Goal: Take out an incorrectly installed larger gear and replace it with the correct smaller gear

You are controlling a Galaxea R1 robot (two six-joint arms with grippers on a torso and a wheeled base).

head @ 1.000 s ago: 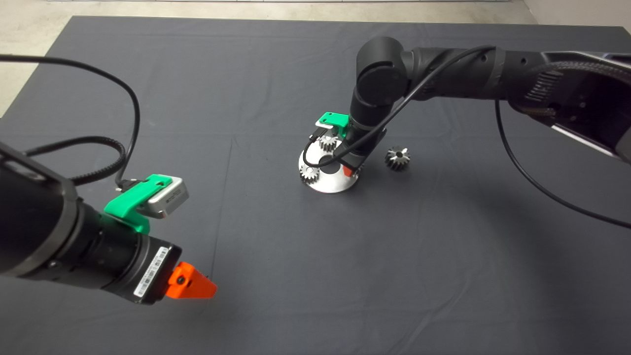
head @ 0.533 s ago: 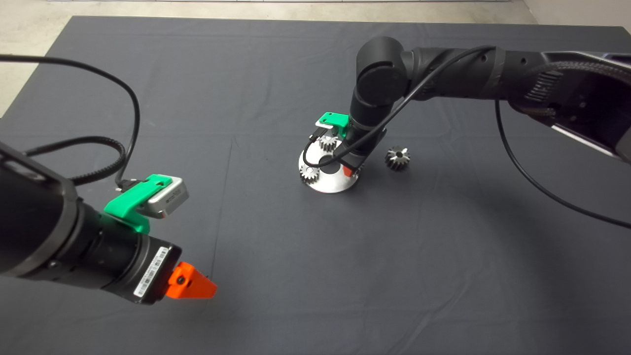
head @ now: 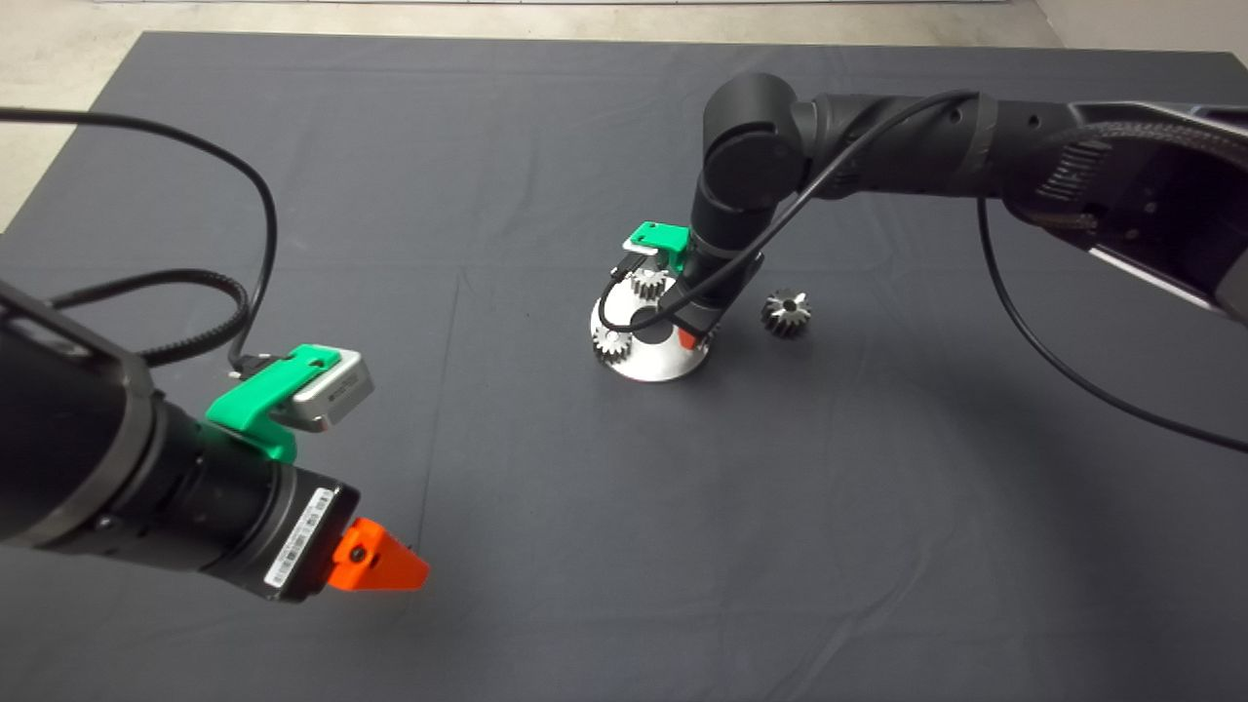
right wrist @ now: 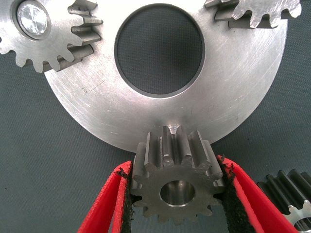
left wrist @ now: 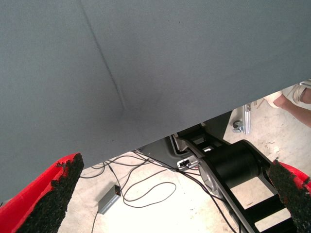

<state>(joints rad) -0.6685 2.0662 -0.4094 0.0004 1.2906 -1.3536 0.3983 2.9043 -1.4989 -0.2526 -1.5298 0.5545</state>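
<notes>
Right gripper (right wrist: 175, 165) fingers closed on the one smaller gear (right wrist: 177, 187), held at the rim of the single round steel plate (right wrist: 233, 97). Two light silver gears (head: 648, 284) (head: 611, 342) sit on the plate; one larger gear (head: 786, 312) lies on the mat just beside it. Left gripper (left wrist: 175, 162) hangs wide open and empty, well apart.

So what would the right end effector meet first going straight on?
Probably the steel plate, at its rim by the small peg; the right end effector, shut on the smaller gear, points there. Depth is unclear.
</notes>
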